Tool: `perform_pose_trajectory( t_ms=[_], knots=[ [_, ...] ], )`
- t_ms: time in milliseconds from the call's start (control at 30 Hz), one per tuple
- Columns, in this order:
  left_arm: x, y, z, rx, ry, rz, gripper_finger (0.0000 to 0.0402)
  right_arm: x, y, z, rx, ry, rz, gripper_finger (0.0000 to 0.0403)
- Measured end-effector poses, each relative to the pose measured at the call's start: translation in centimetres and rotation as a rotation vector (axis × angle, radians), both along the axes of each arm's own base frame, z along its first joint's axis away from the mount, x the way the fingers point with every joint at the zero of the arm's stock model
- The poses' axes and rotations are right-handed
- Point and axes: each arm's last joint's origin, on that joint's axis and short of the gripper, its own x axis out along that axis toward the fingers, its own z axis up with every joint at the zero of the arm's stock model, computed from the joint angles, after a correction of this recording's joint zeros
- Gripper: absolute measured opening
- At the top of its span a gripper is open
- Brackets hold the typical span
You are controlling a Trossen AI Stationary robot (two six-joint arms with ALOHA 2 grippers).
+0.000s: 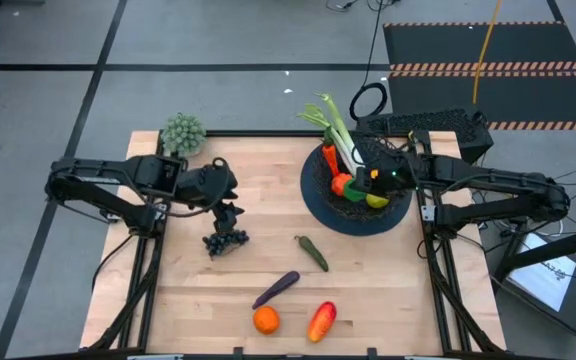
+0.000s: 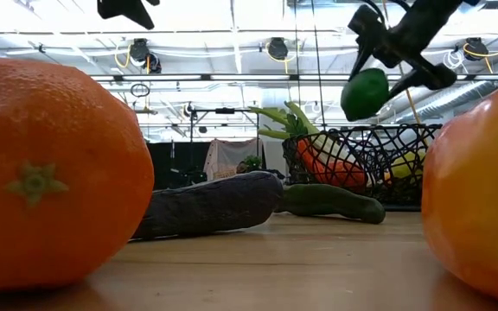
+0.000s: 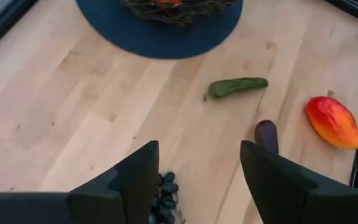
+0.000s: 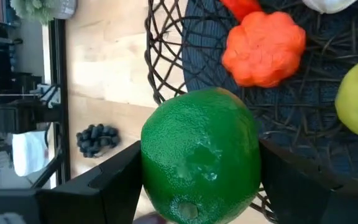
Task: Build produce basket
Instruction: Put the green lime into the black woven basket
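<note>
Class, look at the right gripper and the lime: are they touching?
Touching. In the right wrist view, the right gripper's two dark fingers press against both sides of the lime; the low view shows it held up in the air.

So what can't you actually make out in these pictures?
- Basket contents, high view: the right gripper covers part of them.
- Grapes, left wrist view: cut off by the edge, between the left gripper fingers.
- Eggplant, same view: partly behind a finger.
- Lime, right wrist view: blocks the basket's near side.

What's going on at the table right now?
Right gripper holds lime over basket. Left gripper open above grapes. Nothing in the way.
</note>
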Motion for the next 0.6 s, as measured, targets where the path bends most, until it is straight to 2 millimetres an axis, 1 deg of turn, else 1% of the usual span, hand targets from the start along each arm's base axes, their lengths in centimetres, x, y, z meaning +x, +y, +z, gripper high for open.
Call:
perform_pose_trajectory(
  t_ms=[167,333,467,600],
  knots=[
    [1.0,-0.1,-0.8,-0.012,0.029,0.043,0.0225,-0.4,-0.4,-1.3,-0.019,0.052,0.008,0.0278],
    [1.8,-0.2,-1.4,-0.036,0.048,0.083,0.0225,-1.2,-1.4,-3.4,-0.049,0.140,0.012,0.0279],
    [1.9,-0.2,-1.5,-0.045,0.043,0.115,0.0225,-1.9,-2.2,-4.8,-0.102,0.209,0.022,0.0279],
    [2.5,-0.3,-1.8,-0.068,0.026,0.156,0.0225,-2.2,-2.7,-6.0,-0.146,0.233,0.031,0.0279]
  ],
)
